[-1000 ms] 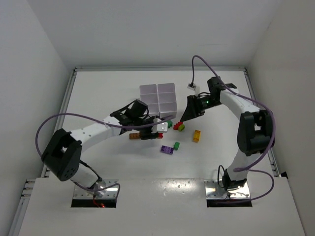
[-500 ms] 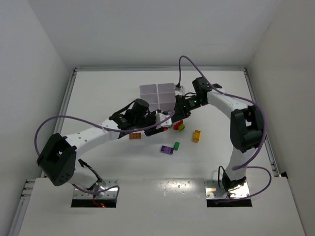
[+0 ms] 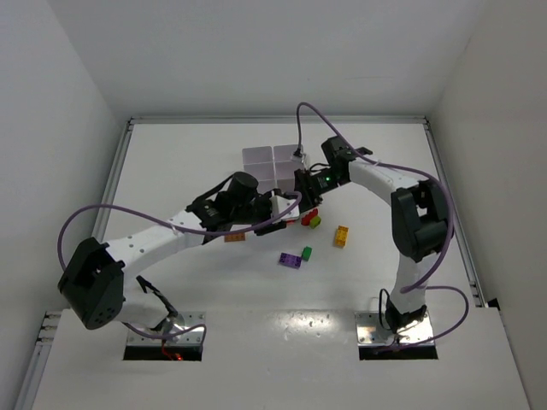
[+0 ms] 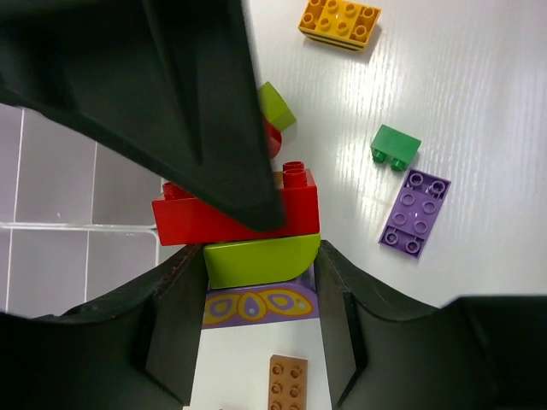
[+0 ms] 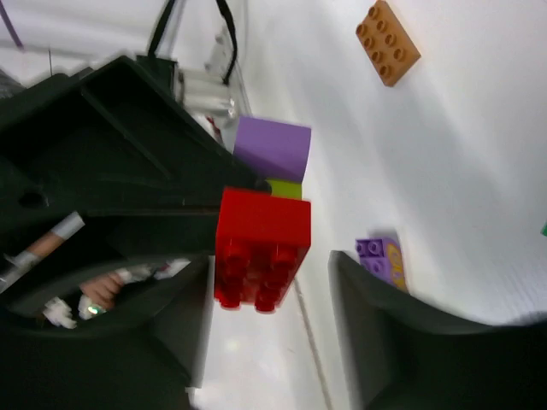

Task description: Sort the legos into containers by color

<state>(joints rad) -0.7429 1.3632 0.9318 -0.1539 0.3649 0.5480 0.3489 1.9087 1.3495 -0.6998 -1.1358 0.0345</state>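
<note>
Between the left fingers, a red-green-purple lego stack.

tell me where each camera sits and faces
Top external: above, behind the bases, looking down on both arms, the white table and the white six-compartment plastic block.
Left wrist: on the left arm, looking past the left gripper, shut on a lime curved plastic brick stacked with a red studded plastic brick.
Right wrist: on the right arm, looking past the open right gripper flanking that red brick.
Both wrist views share the red brick.
</note>
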